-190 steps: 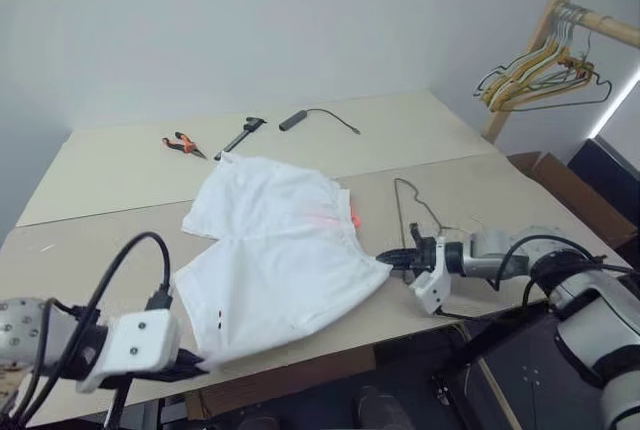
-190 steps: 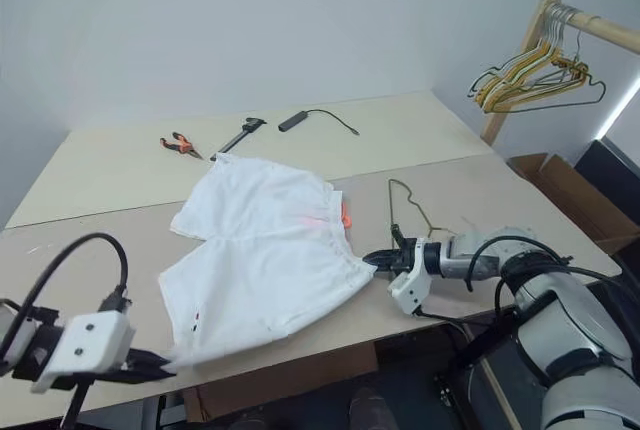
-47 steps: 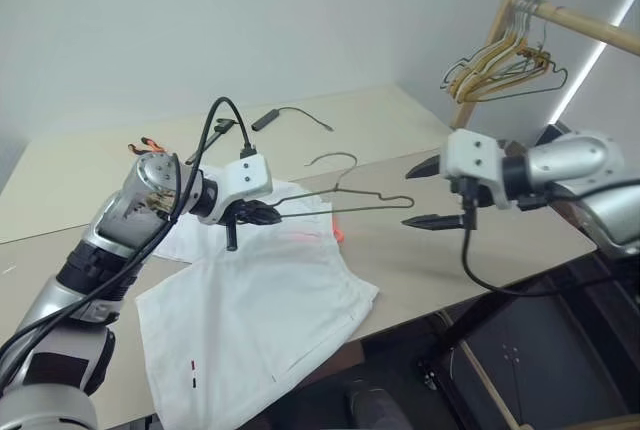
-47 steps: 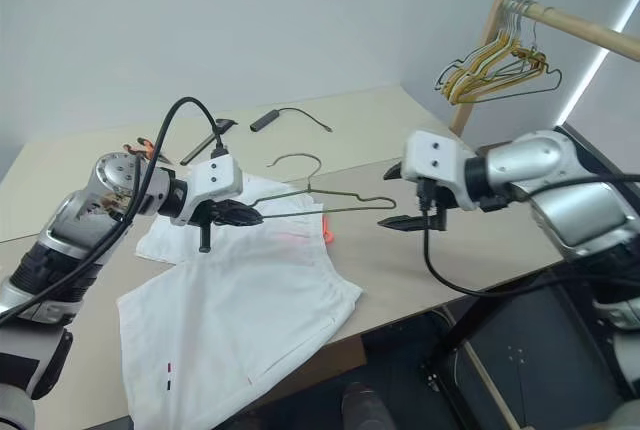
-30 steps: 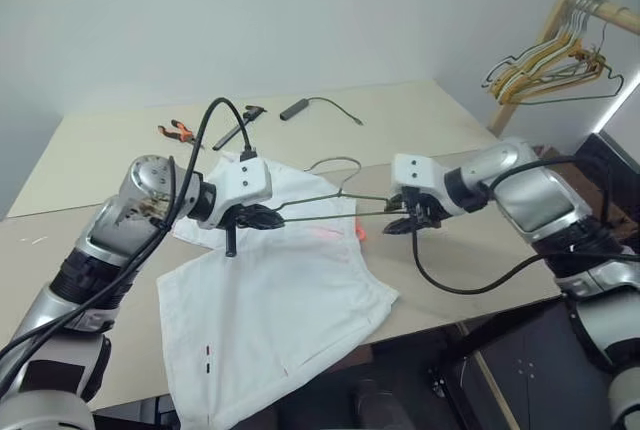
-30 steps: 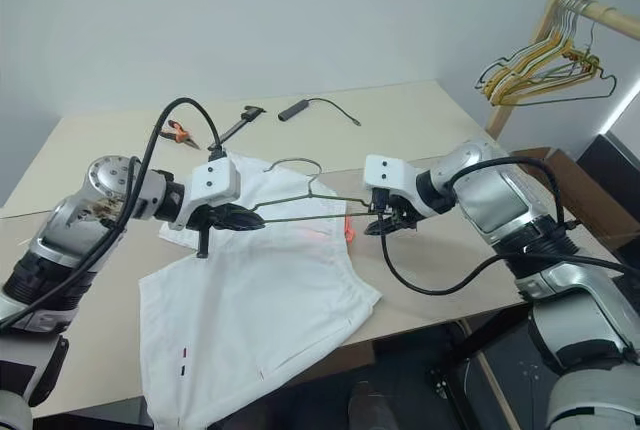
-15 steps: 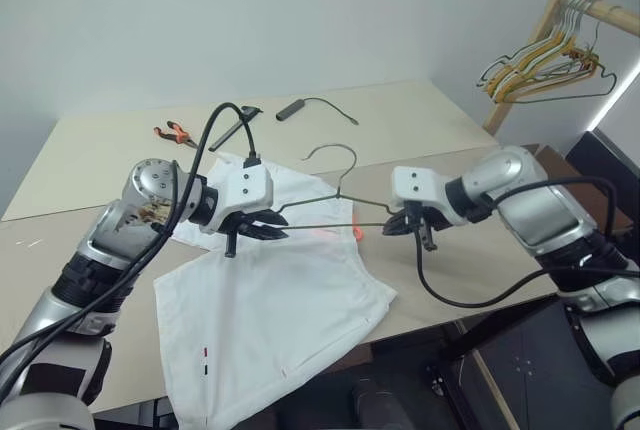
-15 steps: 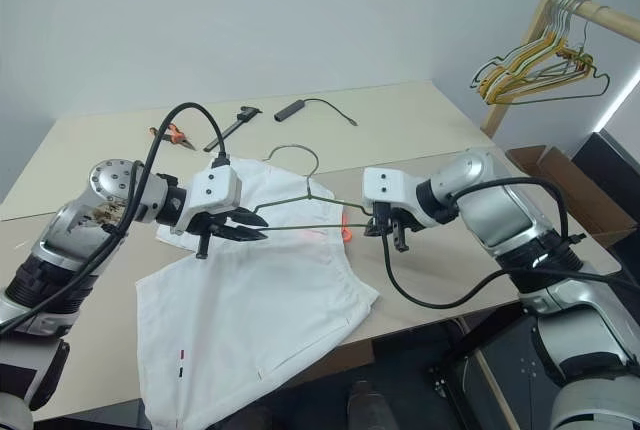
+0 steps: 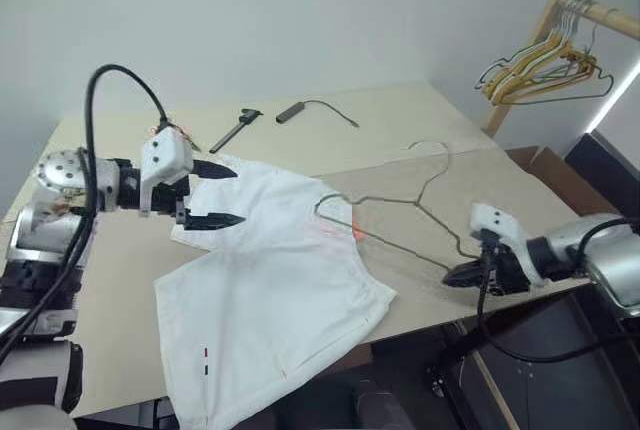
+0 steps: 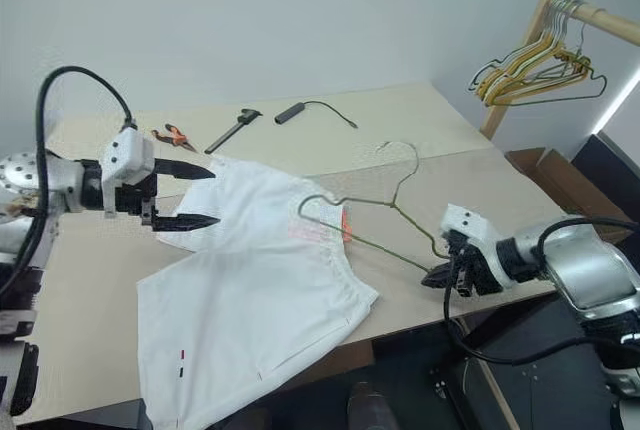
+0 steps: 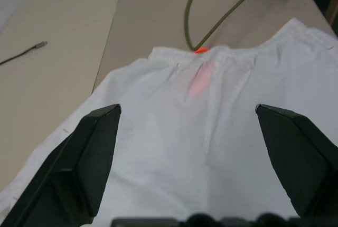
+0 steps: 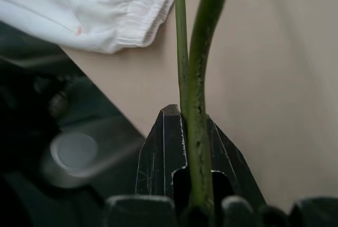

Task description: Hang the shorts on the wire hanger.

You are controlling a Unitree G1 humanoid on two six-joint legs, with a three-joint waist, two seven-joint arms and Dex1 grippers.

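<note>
Left tool (image 9: 213, 193) hovering over far-left part of shorts (image 9: 280, 290), fingers spread wide apart, nothing between them, pointing toward the waistband. Right tool (image 9: 462, 274) sitting low at near-right edge of tabletop (image 9: 120, 180), fingers pressed together and clamping one corner of the wire hanger (image 9: 400, 212); wrist view showing the wire (image 12: 198, 105) running straight up out of the closed black fingers (image 12: 158, 158).

Wire hanger tilting, held corner at the right tool, opposite corner reaching to the waistband of the shorts beside the pink-red marking (image 9: 340, 231), hook (image 10: 400, 148) pointing away toward far side of tabletop. Cannot tell whether the far corner is touching the cloth or hanging just above it.

Shorts lying flat, spread on tabletop, waistband facing right, one leg reaching toward near edge with tiny dark and red marks (image 9: 206, 354) near the hem. Not threaded on the hanger.

Lying on far part of tabletop, beyond the shorts: orange-handled pliers (image 10: 172, 135), black tool bar (image 9: 236, 130), dark plug with thin cable (image 9: 310, 108). Standing beyond the right corner: wooden rack (image 9: 560, 20) carrying several hangers (image 9: 540, 65).
</note>
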